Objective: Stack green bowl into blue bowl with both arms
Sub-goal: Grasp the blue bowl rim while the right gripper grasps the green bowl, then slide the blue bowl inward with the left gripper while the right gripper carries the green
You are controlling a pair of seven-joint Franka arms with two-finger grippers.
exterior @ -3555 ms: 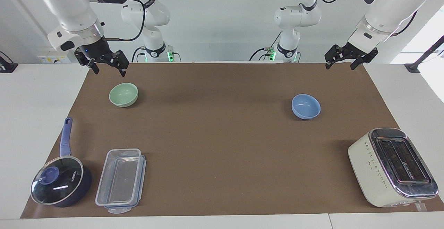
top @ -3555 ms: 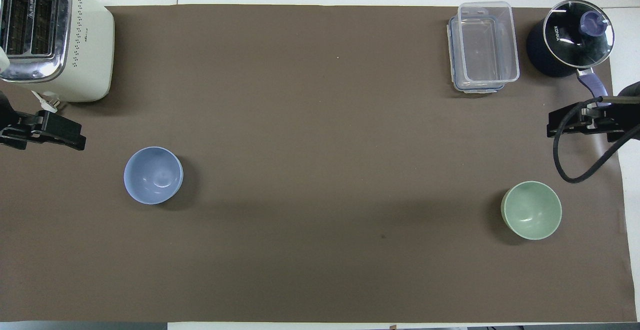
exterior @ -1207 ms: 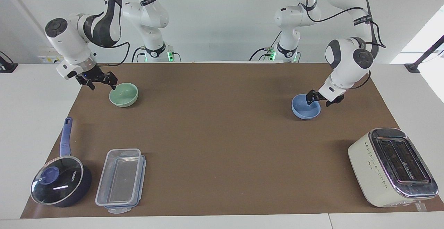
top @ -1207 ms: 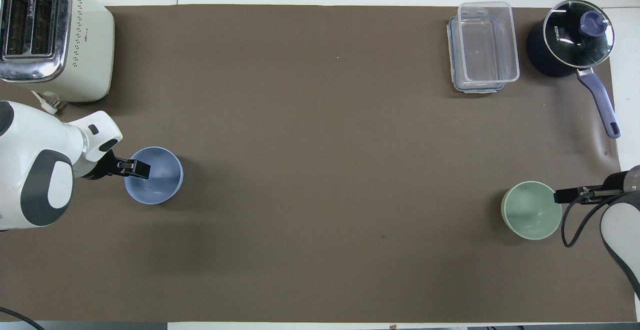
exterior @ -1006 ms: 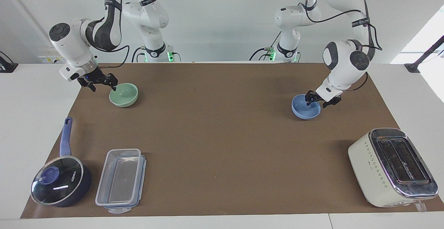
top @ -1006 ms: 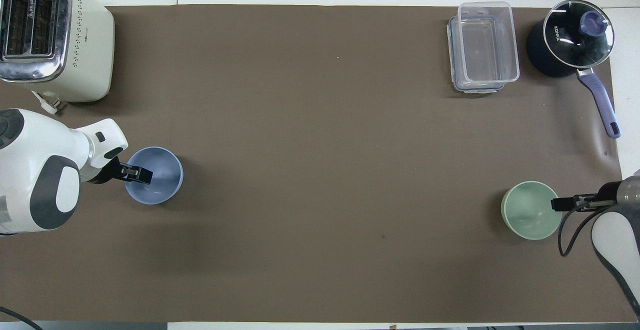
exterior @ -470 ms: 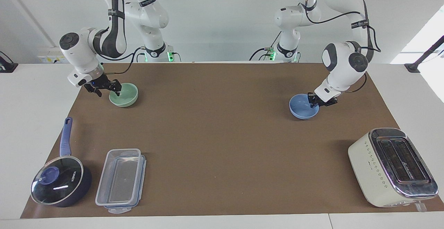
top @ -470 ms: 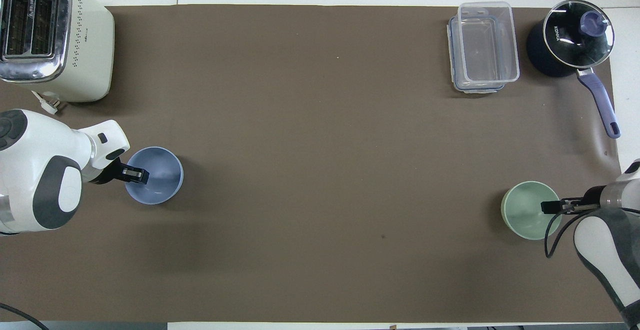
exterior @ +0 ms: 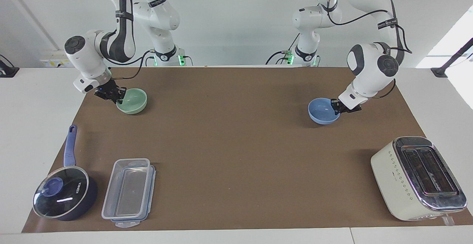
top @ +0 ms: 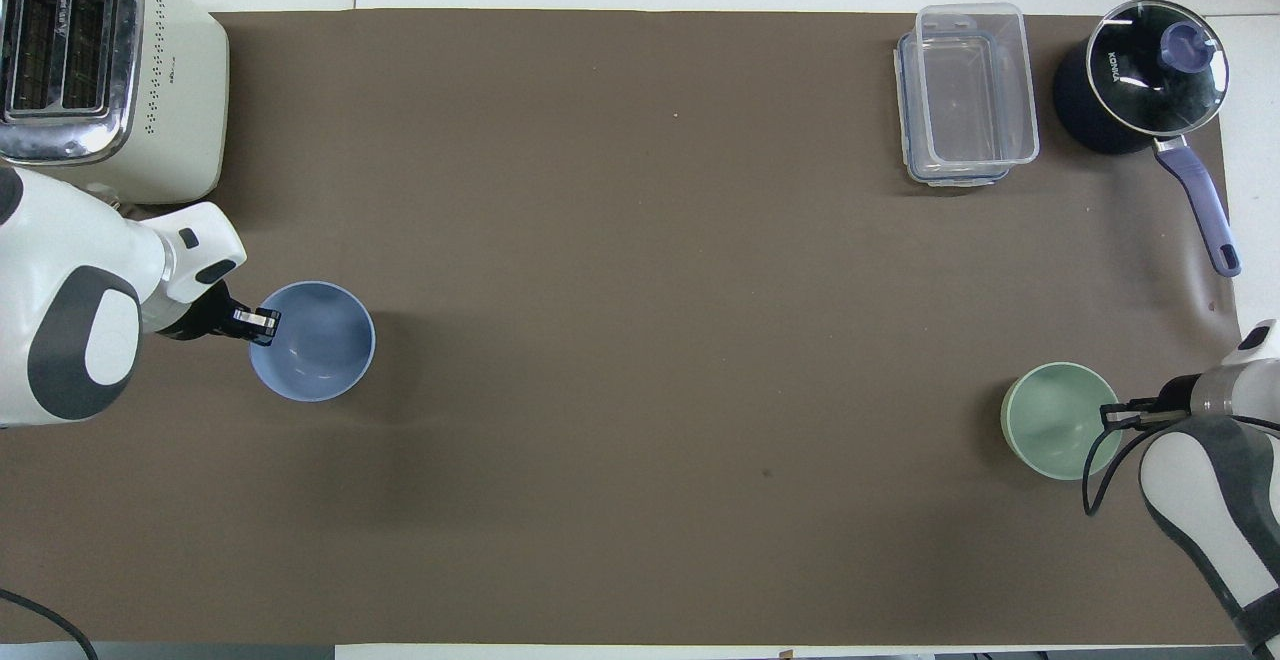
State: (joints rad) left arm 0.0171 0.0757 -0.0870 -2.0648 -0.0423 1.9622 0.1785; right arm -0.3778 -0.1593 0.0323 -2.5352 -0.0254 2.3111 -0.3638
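The left claw (exterior: 337, 106) is clenched on the rim of the blue bowl (exterior: 323, 111), at the edge toward the left arm's end of the worktop (exterior: 236, 144). The bowl looks raised a little off the brown mat, with a shadow under it, though how far it is lifted is hard to judge. In the overhead view the left claw (top: 262, 323) shows only as a short black tip at the rim of the blue bowl (top: 318, 342); the rest is covered by the white wrist.

The right claw (exterior: 117, 94) is closing on the rim of the green bowl (exterior: 133, 101), which sits on the mat toward the right arm's end. From overhead the right claw (top: 1112, 416) is mostly hidden by its own arm and a looping black cable (only a sliver meets the green bowl (top: 1055, 422)).

The toaster (exterior: 419, 178) stands farther from the robots than the blue bowl; its cord is partly cut off by the arm in the overhead view. The clear container (exterior: 128, 192) and the saucepan (exterior: 64, 196) lie farther out than the green bowl.
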